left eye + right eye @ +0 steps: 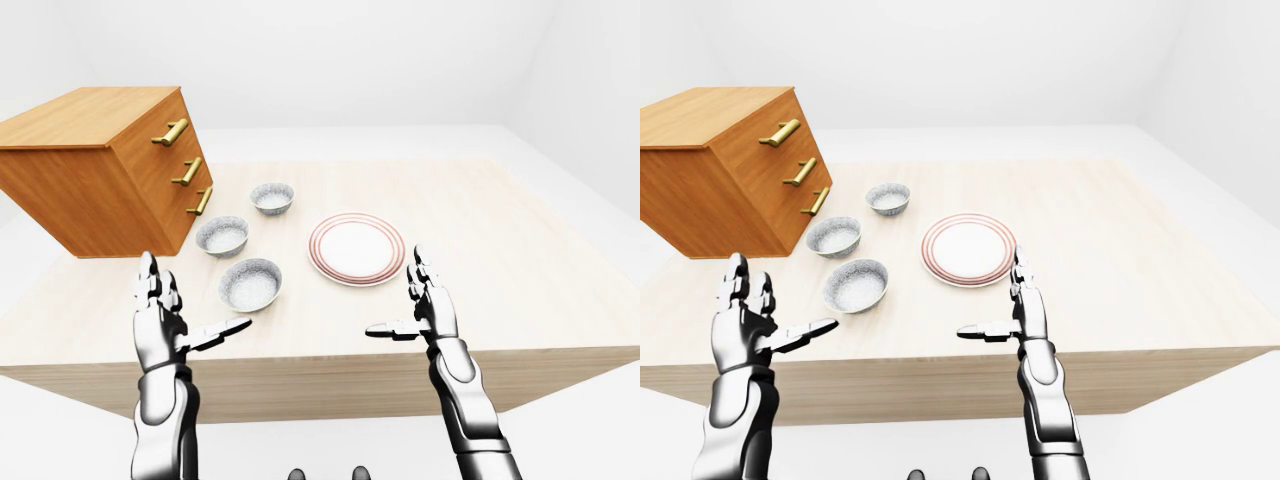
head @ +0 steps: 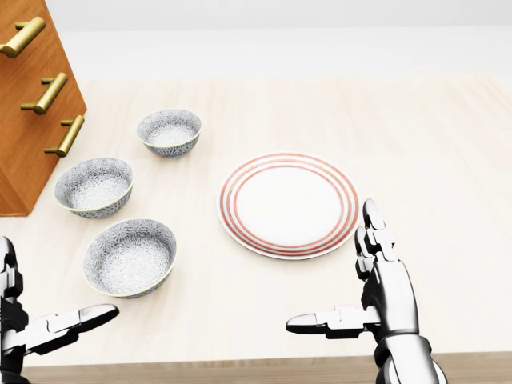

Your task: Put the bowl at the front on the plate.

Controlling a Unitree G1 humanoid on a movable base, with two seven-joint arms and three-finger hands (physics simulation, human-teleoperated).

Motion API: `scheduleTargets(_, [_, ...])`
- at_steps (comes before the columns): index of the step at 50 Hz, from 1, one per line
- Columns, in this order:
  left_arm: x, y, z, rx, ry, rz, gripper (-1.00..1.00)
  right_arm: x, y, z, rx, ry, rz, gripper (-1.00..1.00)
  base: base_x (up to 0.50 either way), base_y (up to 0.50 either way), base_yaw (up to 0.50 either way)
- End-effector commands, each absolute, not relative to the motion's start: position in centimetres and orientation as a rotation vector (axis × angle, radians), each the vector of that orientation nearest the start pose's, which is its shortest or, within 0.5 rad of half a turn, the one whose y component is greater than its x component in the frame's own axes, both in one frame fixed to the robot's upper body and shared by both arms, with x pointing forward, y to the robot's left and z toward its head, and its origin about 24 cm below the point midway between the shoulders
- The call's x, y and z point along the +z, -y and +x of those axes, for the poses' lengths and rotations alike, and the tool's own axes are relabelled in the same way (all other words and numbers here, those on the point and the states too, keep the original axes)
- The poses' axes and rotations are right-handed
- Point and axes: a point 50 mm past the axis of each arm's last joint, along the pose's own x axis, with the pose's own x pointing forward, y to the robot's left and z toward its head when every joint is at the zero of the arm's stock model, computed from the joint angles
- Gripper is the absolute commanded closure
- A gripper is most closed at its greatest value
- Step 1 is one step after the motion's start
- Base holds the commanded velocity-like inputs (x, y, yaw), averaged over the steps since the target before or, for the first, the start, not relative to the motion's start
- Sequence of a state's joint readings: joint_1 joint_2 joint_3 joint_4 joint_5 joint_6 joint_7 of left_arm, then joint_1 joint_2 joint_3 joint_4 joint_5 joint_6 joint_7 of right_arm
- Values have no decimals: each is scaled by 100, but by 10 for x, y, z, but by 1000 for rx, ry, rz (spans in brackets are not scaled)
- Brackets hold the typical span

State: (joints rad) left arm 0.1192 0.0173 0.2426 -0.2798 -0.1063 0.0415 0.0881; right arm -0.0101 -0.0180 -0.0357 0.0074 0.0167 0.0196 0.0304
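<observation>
Three grey patterned bowls stand in a row on the pale wooden table (image 2: 432, 144). The lowest bowl (image 2: 130, 258) in the head view is nearest the table's bottom edge; a second bowl (image 2: 94, 186) and a third bowl (image 2: 169, 132) lie above it. To their right sits a white plate (image 2: 288, 204) with red rings, nothing on it. My left hand (image 1: 185, 318) hovers open, below and left of the lowest bowl, apart from it. Below the plate's right rim my right hand (image 2: 346, 282) is held open, fingers upright and thumb pointing left.
A wooden drawer chest (image 1: 100, 170) with three brass handles stands at the table's left, close to the upper two bowls. The table's bottom edge (image 1: 320, 360) runs just under both hands.
</observation>
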Motion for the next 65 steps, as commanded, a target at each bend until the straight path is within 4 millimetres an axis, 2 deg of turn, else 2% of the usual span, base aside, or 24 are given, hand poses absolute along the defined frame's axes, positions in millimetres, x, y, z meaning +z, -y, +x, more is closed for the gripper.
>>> scheduleTargets(1, [83,-245,209,520,221,-60,-100,42,158,255,-2,-19,-2,-100,0,0,0])
scheduleTargets(8, [82,-262,198,645,216,-78,-100,38,159,256,-2,-20,-2,-100,0,0,0])
scheduleTargets(25, [81,-288,185,897,172,-154,-100,39,159,255,-6,-23,-5,-100,0,0,0])
scheduleTargets(30, [81,-302,177,963,158,-170,-100,39,159,255,-7,-22,-5,-100,0,0,0])
scheduleTargets(36, [74,-313,165,1093,114,-163,-100,40,160,255,-11,-21,-1,-100,0,0,0])
scheduleTargets(40, [71,-323,163,1107,112,-250,-100,40,160,255,-11,-19,-8,-100,0,0,0])
scheduleTargets(46, [65,-337,153,1166,95,-285,-100,42,158,255,-9,-15,-16,-100,0,0,0])
scheduleTargets(65, [67,-331,150,1147,103,-266,-100,41,159,255,-10,-19,-15,-100,0,0,0])
